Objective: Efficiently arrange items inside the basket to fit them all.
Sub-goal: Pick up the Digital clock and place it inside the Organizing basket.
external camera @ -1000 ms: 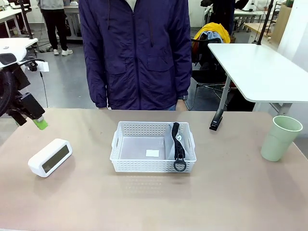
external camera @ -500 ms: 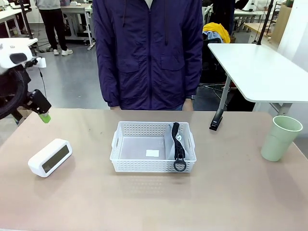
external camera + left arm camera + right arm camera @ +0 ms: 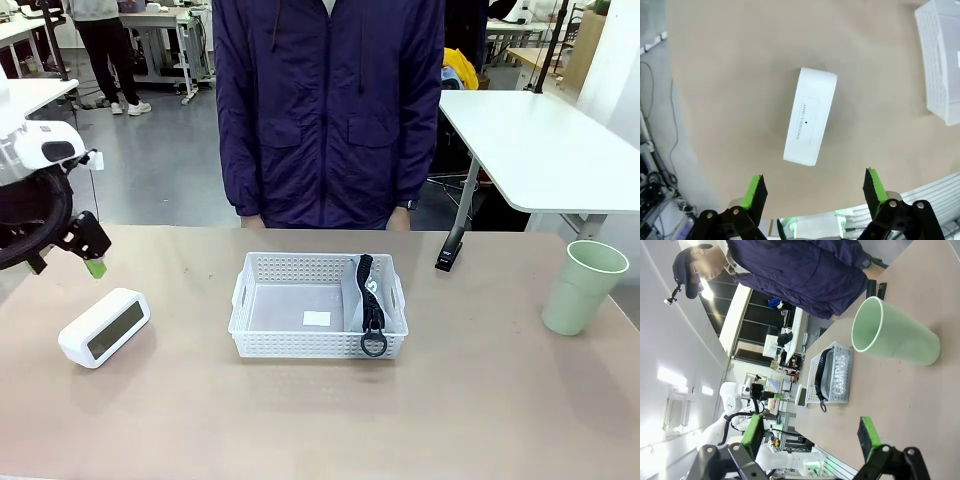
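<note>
The white basket [image 3: 300, 343] sits mid-table. The grey pouch [image 3: 357, 292] stands on edge against its right wall, its black strap and ring [image 3: 373, 343] draped over the front rim. A white box [image 3: 104, 327] lies at the left, with my left gripper [image 3: 90, 258] open in the air behind it. In the left wrist view the box [image 3: 810, 116] lies beyond the open gripper [image 3: 814, 192], and the basket [image 3: 942, 65] is at the right edge. The black stapler [image 3: 450, 250] and the green cup [image 3: 583, 287] stand at the right. My right gripper [image 3: 810, 435] is open, facing the cup [image 3: 895, 332], the basket [image 3: 811, 377] and the pouch [image 3: 837, 374].
A person in a dark blue jacket [image 3: 330, 110] stands at the far edge, hands down. A white table [image 3: 540, 130] stands behind at the right. A small white label [image 3: 316, 318] lies on the basket floor. Bare tabletop stretches along the front.
My left gripper has shifted slightly right and lower, closer to the white box. The person has stepped to the right. The items on the table have not moved.
</note>
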Motion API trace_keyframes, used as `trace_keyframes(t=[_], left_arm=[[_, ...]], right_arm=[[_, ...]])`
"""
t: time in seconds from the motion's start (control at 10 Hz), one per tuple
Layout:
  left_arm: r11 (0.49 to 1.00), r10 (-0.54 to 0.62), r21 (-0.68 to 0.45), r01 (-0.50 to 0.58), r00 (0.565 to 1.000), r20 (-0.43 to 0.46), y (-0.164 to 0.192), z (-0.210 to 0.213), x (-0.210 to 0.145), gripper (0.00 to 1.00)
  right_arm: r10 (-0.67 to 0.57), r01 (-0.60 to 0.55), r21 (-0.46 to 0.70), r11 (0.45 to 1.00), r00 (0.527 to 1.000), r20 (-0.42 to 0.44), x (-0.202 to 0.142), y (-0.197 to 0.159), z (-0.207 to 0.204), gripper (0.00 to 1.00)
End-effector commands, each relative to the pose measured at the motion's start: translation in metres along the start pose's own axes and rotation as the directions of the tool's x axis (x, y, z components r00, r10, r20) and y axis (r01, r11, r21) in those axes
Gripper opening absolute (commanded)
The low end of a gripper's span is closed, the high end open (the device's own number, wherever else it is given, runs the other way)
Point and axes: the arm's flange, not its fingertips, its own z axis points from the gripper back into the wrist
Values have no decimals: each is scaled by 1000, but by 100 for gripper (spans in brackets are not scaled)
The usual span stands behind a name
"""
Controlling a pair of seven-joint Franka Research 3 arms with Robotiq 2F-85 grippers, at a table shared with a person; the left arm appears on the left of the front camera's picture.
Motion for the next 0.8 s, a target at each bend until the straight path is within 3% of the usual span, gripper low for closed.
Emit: trace_keyframes(t=[0.0,0.6,0.7], left_arm=[[999,-47,-18,46,998,-43,3,-25,6,100],[999,-37,-10,36,993,-110,-2,-47,21,100],[986,-165,-5,166,984,-73,-2,-48,20,100]], right_arm=[[24,-24,17,1000,1000,3,-1,-1,2,100],[24,-24,17,1000,1000,3,-1,-1,2,100],[24,-24,17,1000,1000,3,-1,-1,2,100]])
